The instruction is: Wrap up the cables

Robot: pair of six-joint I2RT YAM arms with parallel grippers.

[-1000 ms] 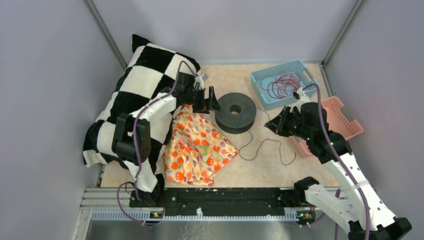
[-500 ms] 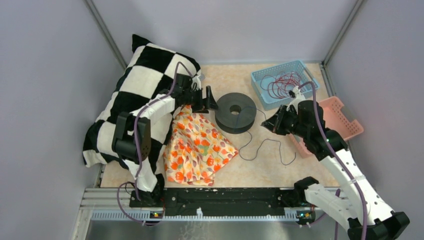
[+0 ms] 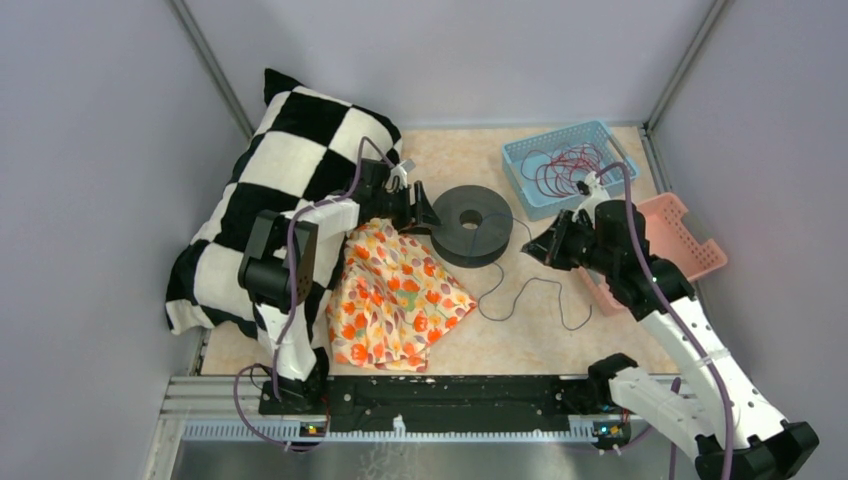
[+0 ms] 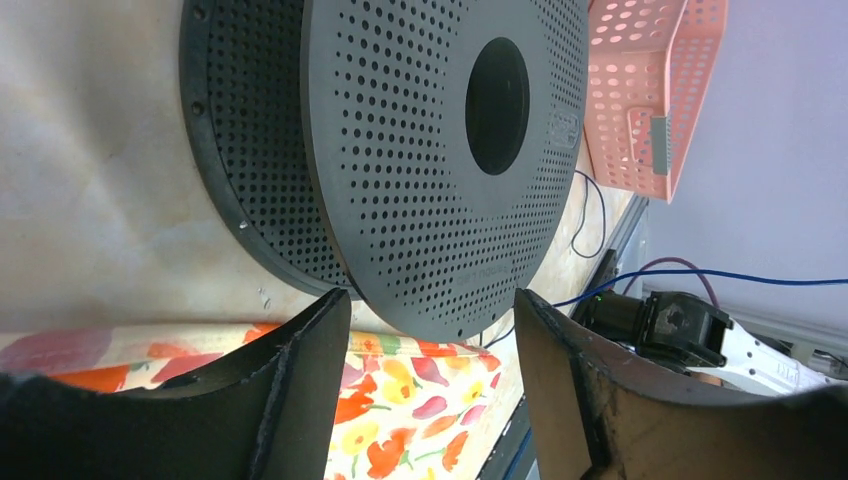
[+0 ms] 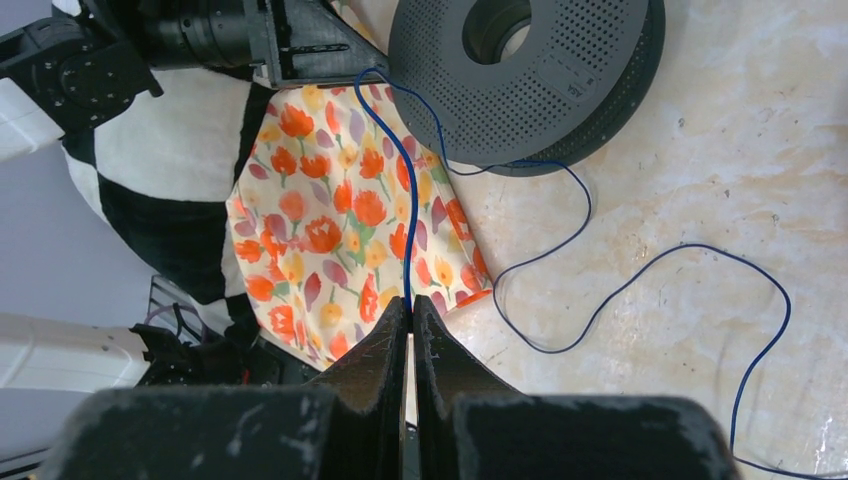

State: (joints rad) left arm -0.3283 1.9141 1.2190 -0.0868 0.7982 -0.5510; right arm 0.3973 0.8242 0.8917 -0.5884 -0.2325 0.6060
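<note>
A thin dark blue-black cable (image 3: 540,280) runs from the dark grey perforated spool (image 3: 471,222) and lies in loose loops on the table. My right gripper (image 3: 541,250) is shut on this cable (image 5: 406,220) to the right of the spool (image 5: 530,70) and holds a stretch of it off the table. My left gripper (image 3: 425,212) is open at the spool's left rim. In the left wrist view the spool's edge (image 4: 430,150) sits just ahead of the open left gripper (image 4: 430,330), untouched, and the cable (image 4: 760,281) shows beyond it.
A floral cloth (image 3: 395,290) lies left of the spool, beside a black-and-white checked pillow (image 3: 270,190). A blue basket (image 3: 520,160) holding red cables stands at the back right. A pink basket (image 3: 690,235) stands at the right behind my right arm.
My left gripper has moved down a little. My right gripper has shifted slightly left with the cable still in it.
</note>
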